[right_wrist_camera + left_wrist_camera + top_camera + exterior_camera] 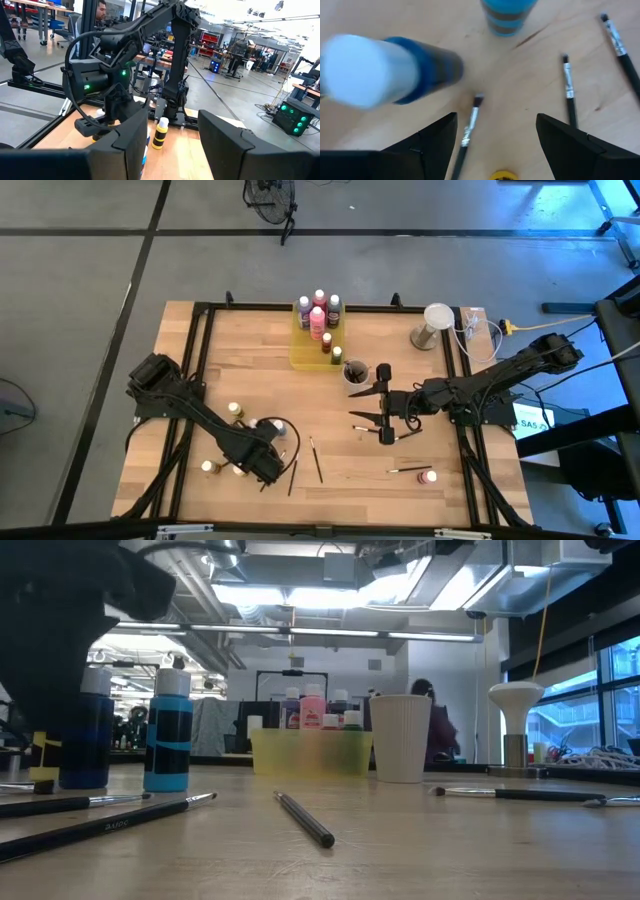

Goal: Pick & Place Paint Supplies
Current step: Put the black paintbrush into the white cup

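Note:
My left gripper point(268, 470) point(495, 125) is open near the table's near-left part, pointing down. A thin brush point(470, 125) lies between its fingers, untouched. Beside it stand a dark blue bottle point(370, 70) point(85, 735) with a white cap and a lighter blue bottle point(510, 15) point(168, 735). My right gripper point(362, 405) point(172, 120) is open at the table's middle, held level, pointing toward the left arm. Several bottles stand upright in the yellow tray point(300, 358) point(310, 752). The grey cup point(357, 372) holds brushes.
Loose brushes lie on the wood point(315, 460) point(293, 477) point(410, 470) point(305, 818). A white-capped pink bottle point(430, 477) stands near the right arm, and a yellow bottle point(235, 410) point(160, 132) behind the left gripper. A white-topped stand point(437, 320) and cables occupy the far right corner. People show in the room behind.

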